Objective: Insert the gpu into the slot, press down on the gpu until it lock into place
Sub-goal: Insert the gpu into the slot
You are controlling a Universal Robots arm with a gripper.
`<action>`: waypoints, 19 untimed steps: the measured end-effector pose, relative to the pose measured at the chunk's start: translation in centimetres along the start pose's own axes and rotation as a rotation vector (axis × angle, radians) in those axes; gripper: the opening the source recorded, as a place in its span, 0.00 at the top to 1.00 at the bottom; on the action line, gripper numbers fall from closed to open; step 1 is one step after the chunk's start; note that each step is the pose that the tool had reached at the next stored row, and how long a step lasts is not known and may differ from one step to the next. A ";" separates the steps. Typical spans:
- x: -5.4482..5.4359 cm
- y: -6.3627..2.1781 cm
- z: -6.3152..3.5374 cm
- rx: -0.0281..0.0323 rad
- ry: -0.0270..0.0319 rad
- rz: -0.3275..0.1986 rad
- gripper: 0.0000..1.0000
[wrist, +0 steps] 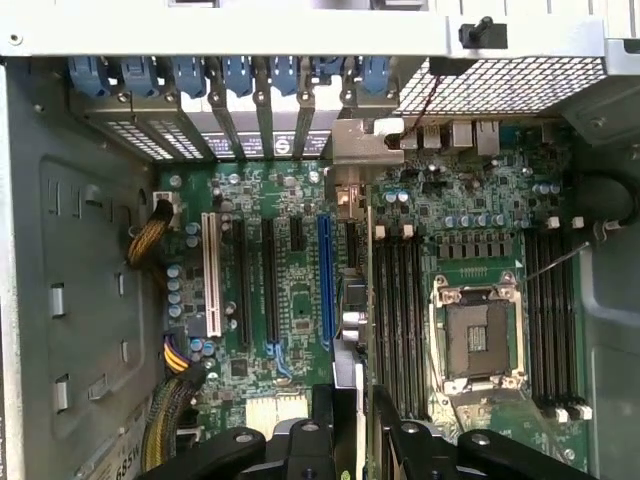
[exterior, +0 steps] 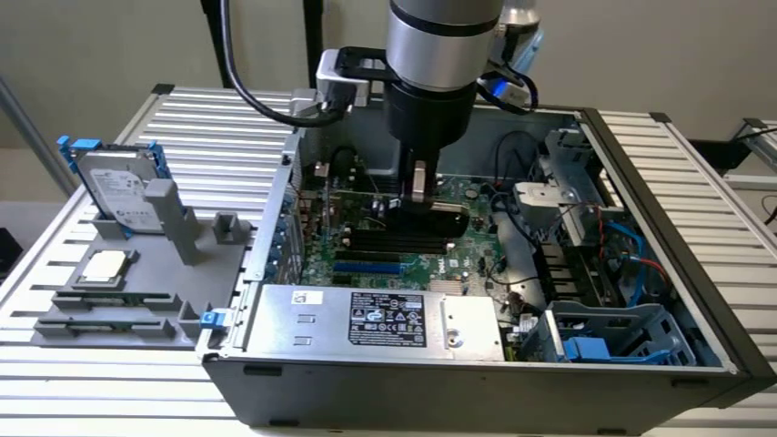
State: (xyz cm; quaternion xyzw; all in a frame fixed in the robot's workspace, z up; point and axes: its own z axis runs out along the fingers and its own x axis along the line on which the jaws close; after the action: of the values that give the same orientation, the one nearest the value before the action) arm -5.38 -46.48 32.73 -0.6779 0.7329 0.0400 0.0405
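Gripper (wrist: pixel 350 418) clenched on the gpu (wrist: pixel 353 300), held on edge inside the computer case (exterior: pixel 486 382). The card hangs over the motherboard (wrist: pixel 300 190), just beside the uncovered blue slot (wrist: pixel 325 280), between it and the black memory slots (wrist: pixel 400 320).

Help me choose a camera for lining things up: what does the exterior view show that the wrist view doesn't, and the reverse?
The exterior view adds the arm above the open case, and the hard drive on a grey rack outside it. The wrist view adds the empty processor socket. Shared: the gripper holding the graphics card on edge, near the blue slot but not in it.
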 end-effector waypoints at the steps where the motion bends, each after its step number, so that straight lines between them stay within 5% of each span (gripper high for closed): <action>1: 0.1 0.01 0.18 0.0000 -0.0001 0.000 0.74; 19: 0.2 0.16 0.94 0.0008 0.0020 0.000 0.74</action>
State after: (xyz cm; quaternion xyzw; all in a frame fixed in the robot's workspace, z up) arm -5.55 -46.58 31.76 -0.6780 0.7329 0.0391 0.0401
